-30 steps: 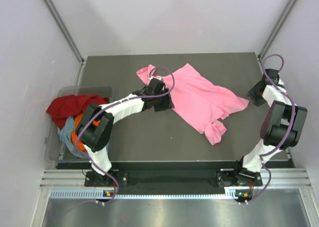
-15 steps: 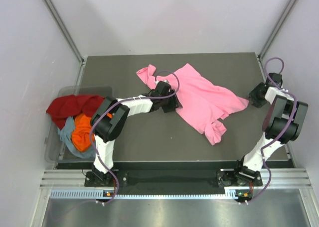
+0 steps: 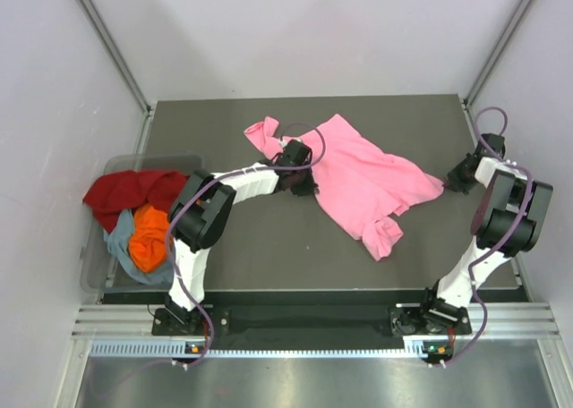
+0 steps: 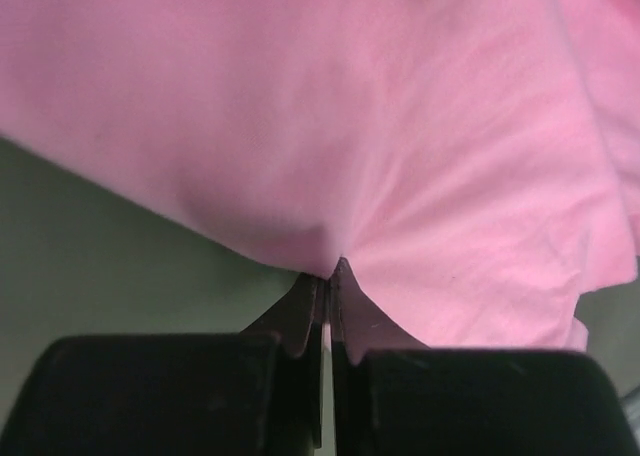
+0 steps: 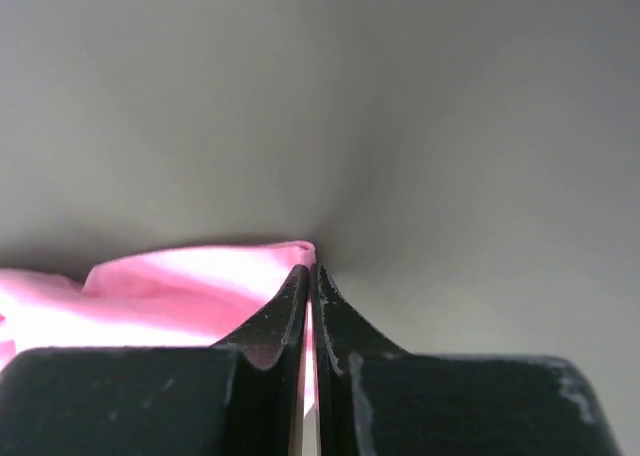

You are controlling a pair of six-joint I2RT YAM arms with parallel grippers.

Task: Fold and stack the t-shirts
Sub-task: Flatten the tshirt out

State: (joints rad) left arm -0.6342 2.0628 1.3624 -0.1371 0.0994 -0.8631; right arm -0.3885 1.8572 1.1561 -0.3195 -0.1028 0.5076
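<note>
left pincer (image 4: 328, 281) is clamped right down, jaws pressed together with only a sliver of light between them. a pinch of the pink t-shirt (image 3: 367, 182) is nipped at the tips, and the cloth puckers into a small fold right where they meet. right pincer (image 5: 311, 274), same story: jaws squeezed tight, a pink corner of that shirt caught between them, low over the grey surface.

from above, the pink t-shirt lies rumpled and spread across the middle of the frame, running from centre out toward the right. a bunched bit pokes toward the upper left and a crumpled flap trails off at the lower right. the left pincer has hold of the shirt's left edge near the centre of the frame. the right pincer has hold of the shirt's far right tip, close to the table's right edge. the shirt rests on the dark table (image 3: 269, 247).

over at the left edge of the frame there's a clear bin (image 3: 92, 274) with the rest of the pile. the dark red t-shirt (image 3: 130, 191) sits at the top and spills over the rim. the orange t-shirt (image 3: 149, 238) is below it, and the grey-blue t-shirt (image 3: 119, 245) peeks out around the orange one. both are well apart from the pink one.
</note>
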